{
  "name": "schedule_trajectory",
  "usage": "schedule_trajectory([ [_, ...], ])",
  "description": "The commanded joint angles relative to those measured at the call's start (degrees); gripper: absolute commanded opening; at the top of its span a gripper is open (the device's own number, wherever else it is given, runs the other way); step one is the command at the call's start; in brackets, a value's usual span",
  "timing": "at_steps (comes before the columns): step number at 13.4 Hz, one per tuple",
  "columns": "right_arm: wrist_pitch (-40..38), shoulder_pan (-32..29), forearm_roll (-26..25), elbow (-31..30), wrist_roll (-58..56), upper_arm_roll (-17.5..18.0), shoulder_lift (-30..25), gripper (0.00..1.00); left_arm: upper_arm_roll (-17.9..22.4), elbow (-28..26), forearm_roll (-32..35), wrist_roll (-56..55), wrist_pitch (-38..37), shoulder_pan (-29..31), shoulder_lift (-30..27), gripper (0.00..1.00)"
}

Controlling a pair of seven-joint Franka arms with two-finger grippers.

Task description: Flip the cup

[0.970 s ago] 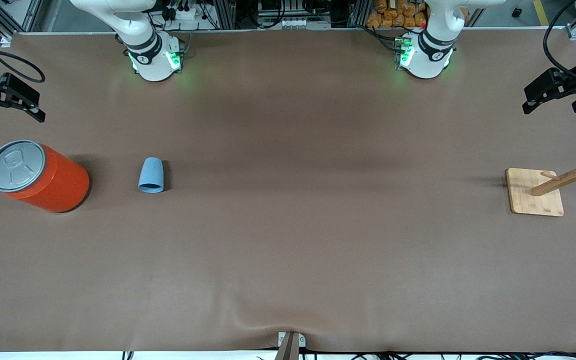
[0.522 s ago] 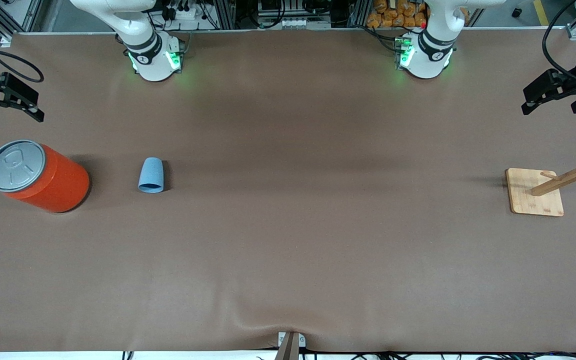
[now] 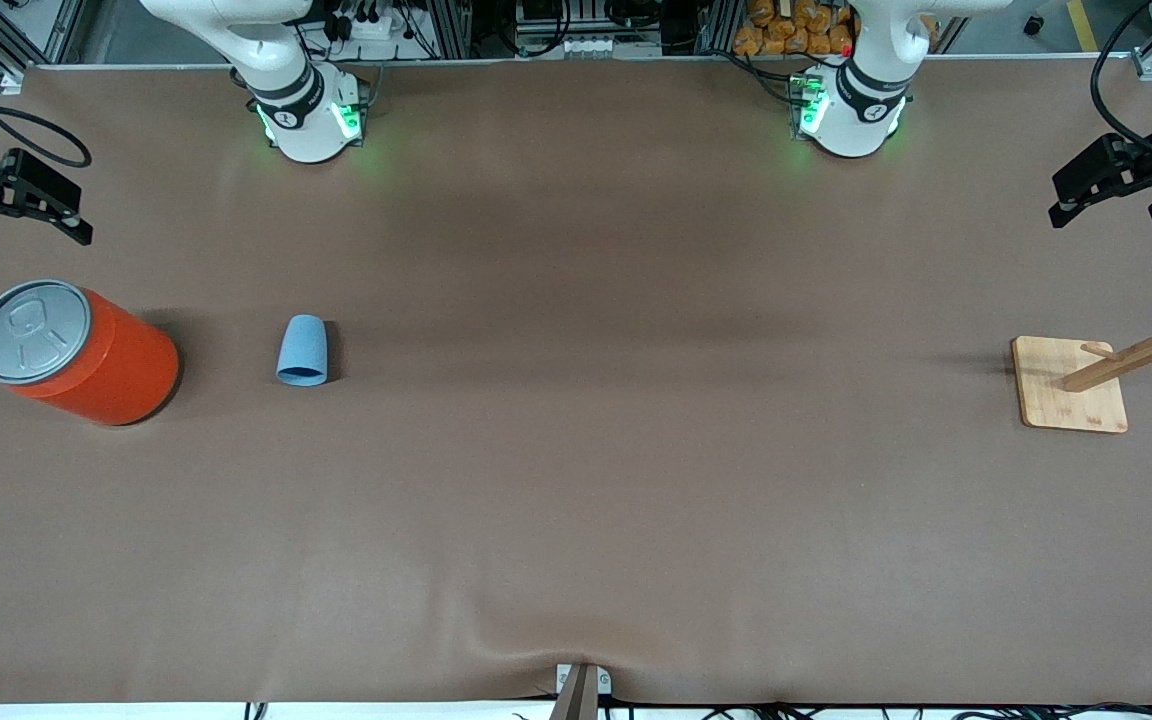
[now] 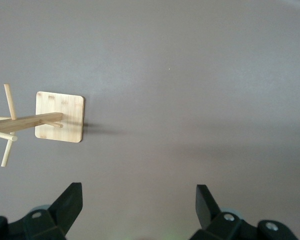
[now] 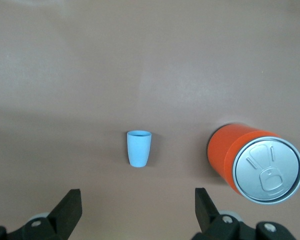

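The small light-blue cup (image 3: 303,350) lies on its side on the brown table, its darker mouth toward the front camera. It sits beside the orange can, toward the right arm's end. It also shows in the right wrist view (image 5: 139,149). My right gripper (image 3: 32,240) hangs open and empty high over the table's edge, above the can and apart from the cup; its fingers frame bare table in the right wrist view (image 5: 137,197). My left gripper (image 3: 1108,216) hangs open and empty over the left arm's end, and shows in its own view (image 4: 138,192).
A big orange can with a grey lid (image 3: 76,352) stands at the right arm's end, also in the right wrist view (image 5: 255,165). A wooden peg rack on a square base (image 3: 1071,385) stands at the left arm's end (image 4: 60,117).
Both grippers have drifted only slightly in place. The cup, the can and the rack have not moved.
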Motion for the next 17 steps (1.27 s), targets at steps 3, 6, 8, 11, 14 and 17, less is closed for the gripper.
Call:
schedule_trajectory([
  [3, -1.0, -0.5, -0.8, 1.0, -0.6, 0.2, 4.0, 1.0, -0.6, 0.8, 1.3, 0.5, -1.1, 0.2, -0.2, 1.0],
  [6, -2.8, -0.4, -0.7, 0.9, -0.7, 0.2, 9.8, 1.0, -0.5, 0.8, 1.3, 0.5, -1.1, 0.3, -0.6, 1.0],
  [8, -6.3, -0.2, -0.6, 0.1, 0.1, 0.2, 10.0, 1.0, -0.5, 0.8, 1.3, 0.5, -1.1, 0.3, -0.7, 1.0],
  [11, -2.4, 0.0, 0.2, -7.5, 5.8, 0.3, 9.5, 1.0, -0.3, 0.8, 1.3, 0.8, -2.7, 0.3, -0.8, 1.0],
  [14, -0.7, 4.3, 0.2, -10.7, 15.4, 0.6, 9.5, 1.0, -0.6, 0.7, 1.4, 0.7, -2.7, 0.0, -0.6, 1.0],
  [17, 7.1, 5.1, 0.6, -19.7, 15.5, 0.7, 7.4, 1.0, -0.6, 0.5, 1.3, 0.6, -3.4, -0.1, -0.6, 1.0],
])
